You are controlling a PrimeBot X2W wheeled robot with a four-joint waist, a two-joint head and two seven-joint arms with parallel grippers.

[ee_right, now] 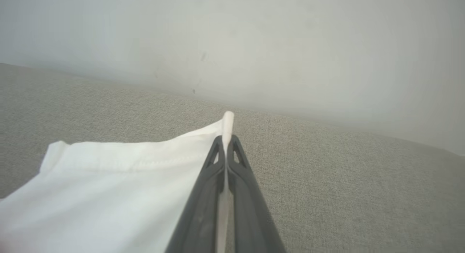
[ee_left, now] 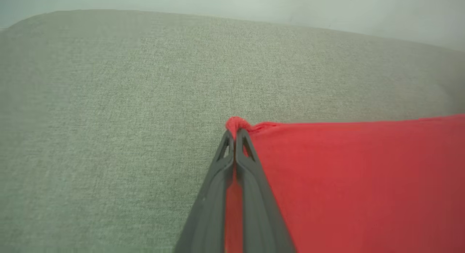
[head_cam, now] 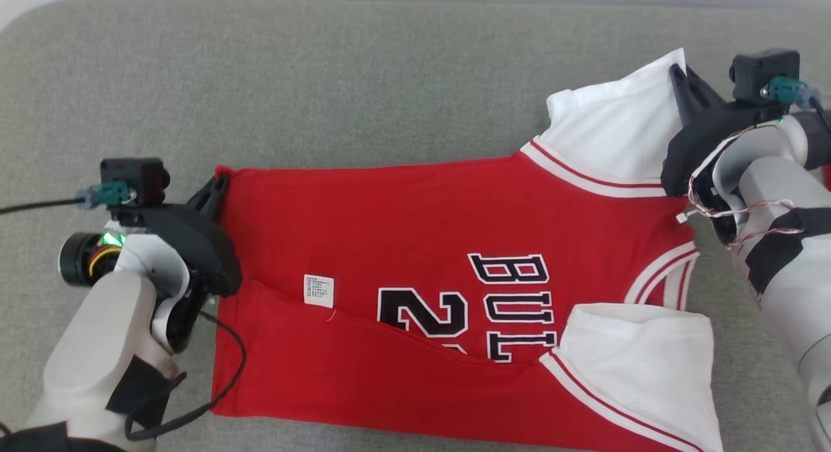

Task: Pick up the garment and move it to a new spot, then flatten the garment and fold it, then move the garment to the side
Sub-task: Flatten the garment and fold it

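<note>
Red jersey [head_cam: 415, 244] flat on grey cushion [head_cam: 324, 82] | left gripper [head_cam: 219, 179] clamps far hem corner, right gripper [head_cam: 676, 69] white sleeve [head_cam: 610, 134] | I judge fold underway, side move pending.

Your garment [head_cam: 402, 225] is soft, matt knit cloth: red in the body, with smoother white cloth sleeves [head_cam: 617, 127] and flat printed lettering [head_cam: 513, 270]. Its small white label [head_cam: 319, 290] could be woven or papery; you cannot tell which. Under it lies a grey upholstered surface [head_cam: 324, 82], coarsely woven and matt. The left end effector [ee_left: 234, 135] and the right end effector [ee_right: 226, 138] are dark matt plastic, and the forearm shells [head_cam: 91, 335] are smooth pale plastic with a faint sheen.
</note>
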